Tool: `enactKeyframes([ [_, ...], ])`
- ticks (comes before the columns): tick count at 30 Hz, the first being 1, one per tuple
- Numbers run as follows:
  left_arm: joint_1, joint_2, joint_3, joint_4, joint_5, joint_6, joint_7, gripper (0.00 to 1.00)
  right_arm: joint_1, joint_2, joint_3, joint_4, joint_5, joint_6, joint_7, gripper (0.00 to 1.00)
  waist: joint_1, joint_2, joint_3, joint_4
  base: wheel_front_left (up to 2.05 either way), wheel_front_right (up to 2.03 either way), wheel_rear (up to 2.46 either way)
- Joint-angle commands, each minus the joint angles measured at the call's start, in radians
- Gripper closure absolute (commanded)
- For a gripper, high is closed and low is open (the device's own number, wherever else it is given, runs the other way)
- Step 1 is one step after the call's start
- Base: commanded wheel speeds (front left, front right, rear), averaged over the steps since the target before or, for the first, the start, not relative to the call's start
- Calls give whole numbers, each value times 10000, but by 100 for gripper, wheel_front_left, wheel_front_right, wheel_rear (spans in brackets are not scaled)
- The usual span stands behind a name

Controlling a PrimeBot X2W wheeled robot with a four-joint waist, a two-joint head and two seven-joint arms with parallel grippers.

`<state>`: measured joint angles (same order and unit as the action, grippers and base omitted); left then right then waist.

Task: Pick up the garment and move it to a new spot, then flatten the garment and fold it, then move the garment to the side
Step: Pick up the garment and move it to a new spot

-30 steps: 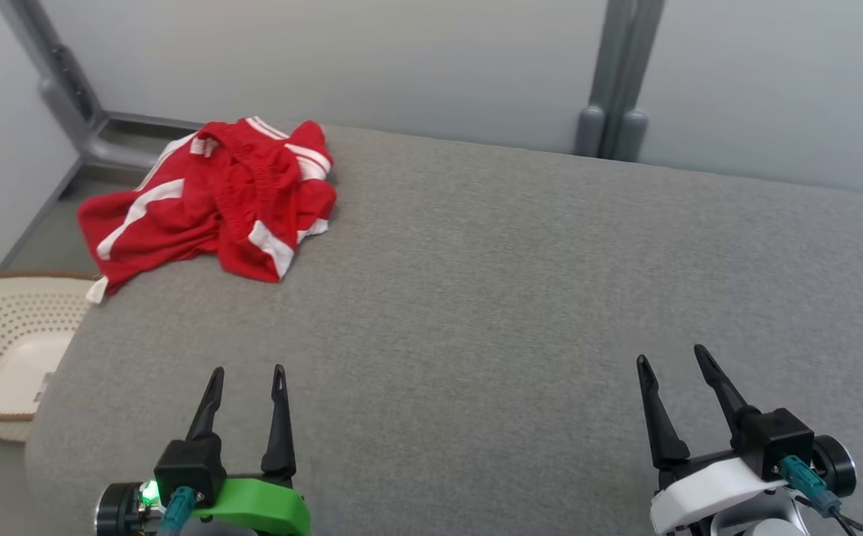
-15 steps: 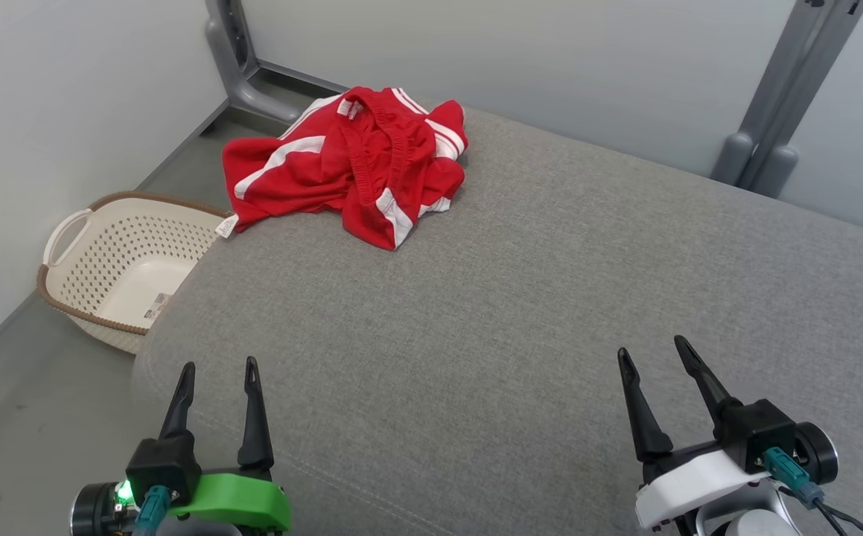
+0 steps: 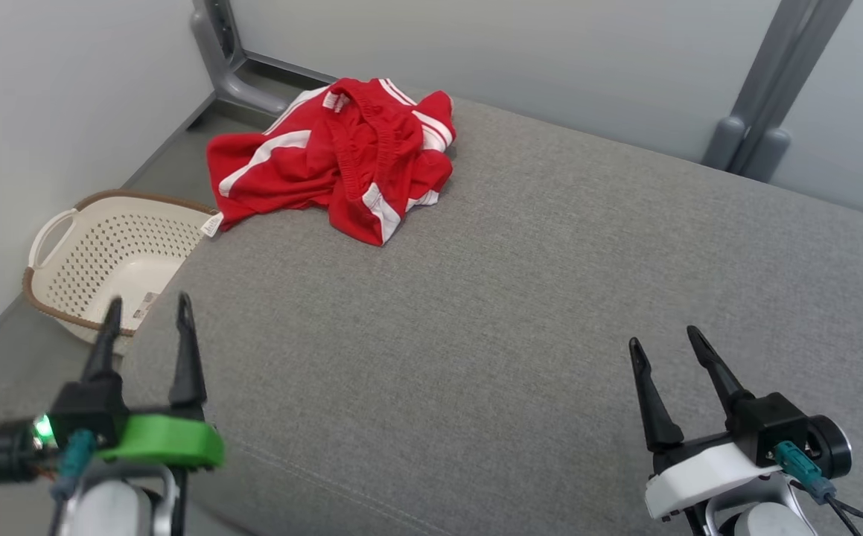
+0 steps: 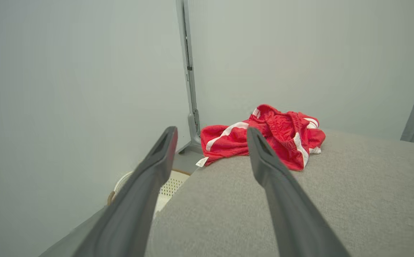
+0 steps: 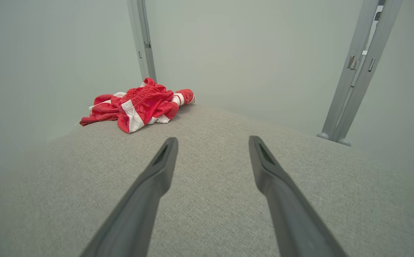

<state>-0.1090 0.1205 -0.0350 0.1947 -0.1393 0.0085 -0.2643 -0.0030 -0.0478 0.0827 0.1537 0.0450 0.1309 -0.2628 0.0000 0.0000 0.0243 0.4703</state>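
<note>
Both grippers were up front and nothing was in either of them. L gripper (image 3: pixel 148 299) sat low-left in the head view, a bit blurred, over the left edge of the grey cushion top (image 3: pixel 520 283), its two dark fingers spread apart and empty. R gripper (image 3: pixel 663 336) was low-right over the cushion, fingers parted the same way w/ bare fabric showing between them in the R wrist view. The garment (image 3: pixel 334 167) lay as a crumpled red heap w/ white bands at the far-left corner of the cushion, well apart from both grippers. Part of it spilled over the left edge, and a small white label (image 3: pixel 210 225) hung off its near-left corner. Couldn't tell front from back in that heap. The L wrist view looked along the cushion edge twd the heap. A cream perforated basket (image 3: pixel 133 196) w/ a brown rim sat on the floor below that corner, beside the cushion. A grey post (image 3: pixel 211 37) stood behind the heap, and another grey post (image 3: pixel 766 97) stood at the far right.
</note>
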Motion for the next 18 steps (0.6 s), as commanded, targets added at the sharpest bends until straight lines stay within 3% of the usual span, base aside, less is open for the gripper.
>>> enactKeyframes([
  [1,-627,275,105,-66,112,-128,-5,0,55,-44,-113,-77,-110,-3,-32,0,0,0,171,-277,0,0,0],
  [7,-3385,1354,150,562,307,-796,101,0,-224,-47,-100,-175,-481,-3,-32,0,0,0,809,-968,0,0,0],
  [12,-5806,1619,154,1896,-703,-1214,1387,0,-597,-45,-107,-270,-884,-4,-32,0,0,0,1650,-1508,0,0,0],
  [18,-7730,1725,-234,4017,-1480,-1361,2543,0,-1019,-45,-107,-379,-1518,-5,-32,0,0,0,2683,-1865,0,0,0],
])
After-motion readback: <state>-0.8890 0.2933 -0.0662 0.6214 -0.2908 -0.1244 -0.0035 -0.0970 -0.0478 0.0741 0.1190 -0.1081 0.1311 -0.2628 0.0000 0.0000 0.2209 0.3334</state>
